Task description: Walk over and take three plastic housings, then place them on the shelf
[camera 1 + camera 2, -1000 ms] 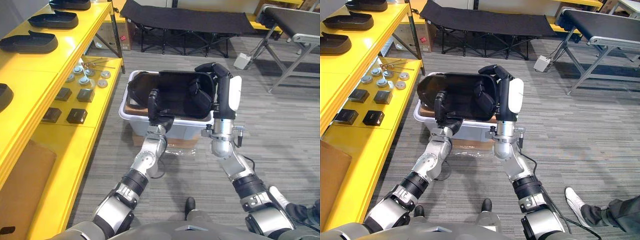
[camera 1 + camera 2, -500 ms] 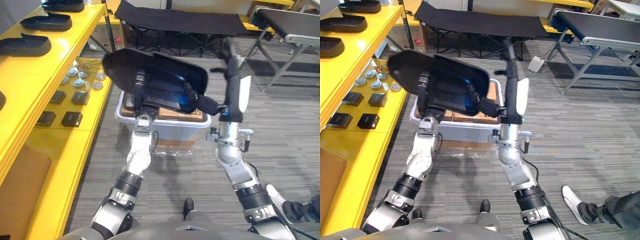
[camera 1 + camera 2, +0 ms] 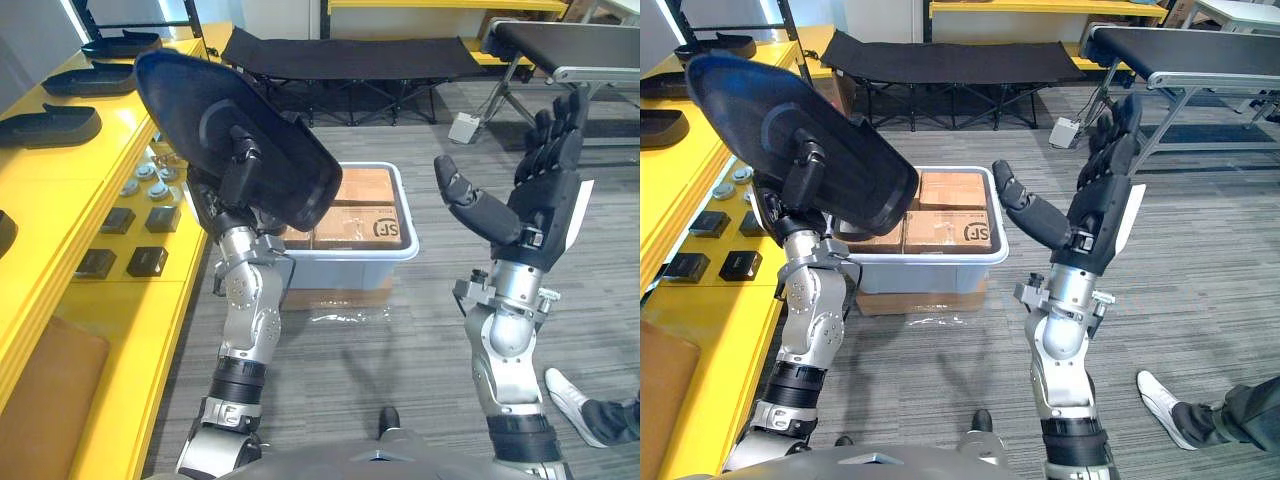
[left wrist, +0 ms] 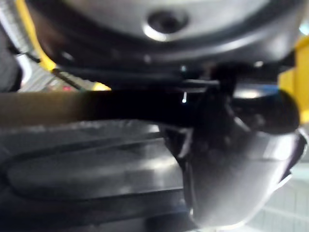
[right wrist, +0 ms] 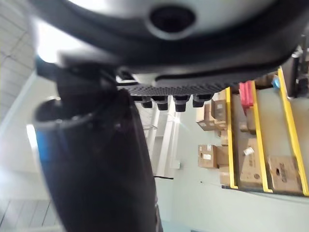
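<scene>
My left robot hand (image 3: 238, 168) gripped the black plastic housing (image 3: 185, 95), fingers curled round its lower edge and one digit lying across its inner face. The housing stood raised and tilted, its broad rounded shell rising above the hand and leaning toward the yellow shelf (image 3: 60, 215) on that hand's outer side. In the left wrist view I could make out little beyond dark, blurred plastic close against the hand.

My right robot hand (image 3: 532, 212) was raised and held nothing, fingers straight and spread upward, thumb stretched out toward the left hand, well apart from the housing.

Below and between the two hands a white bin (image 3: 345, 257) sat on the floor with cardboard boxes (image 3: 362, 187) inside it. Other black housings (image 3: 50, 125) lay in a row on the shelf's top level beyond the left hand, and small black boxes (image 3: 147, 261) and round metal parts (image 3: 150, 182) rested on the lower level beside its forearm. A folding cot (image 3: 350, 55) stood beyond the bin. A person's shoe (image 3: 575, 405) showed on the floor below the right arm.
</scene>
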